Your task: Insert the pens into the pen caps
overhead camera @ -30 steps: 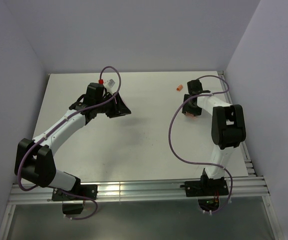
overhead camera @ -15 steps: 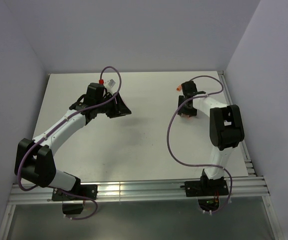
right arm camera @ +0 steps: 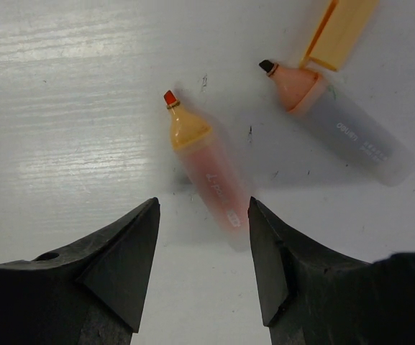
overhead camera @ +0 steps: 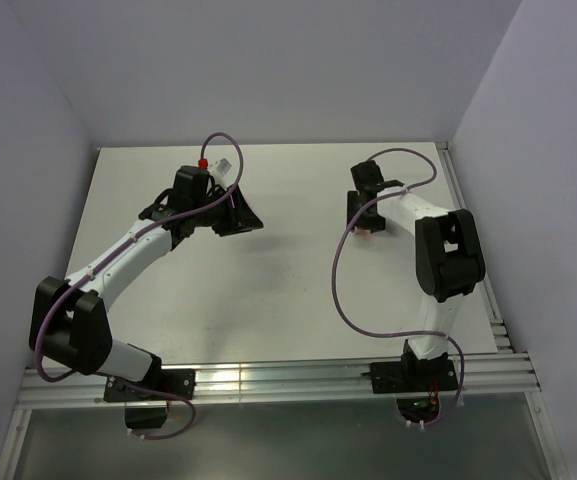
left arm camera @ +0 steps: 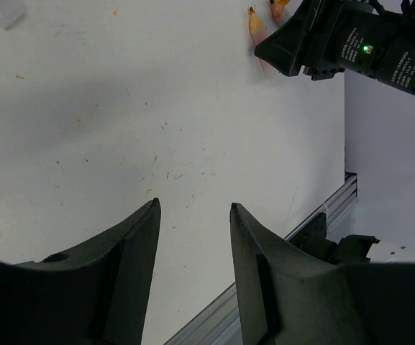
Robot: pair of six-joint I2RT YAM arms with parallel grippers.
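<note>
Translucent pink pen [right arm camera: 206, 176], tapered nib, lies before spread right tool [right arm camera: 203, 207].

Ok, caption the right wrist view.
Open jaws frame a red-tipped translucent pink pen; a greyish pen and orange plastic cap lie beyond.

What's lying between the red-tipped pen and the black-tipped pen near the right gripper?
Only bare table, with a few dark specks, lies between the red-tipped pen and the black-tipped pen. The right wrist view shows this.

white table [overhead camera: 288, 290], pale lavender walls [overhead camera: 268, 70], metal rails [overhead camera: 278, 378] at near edge.
</note>
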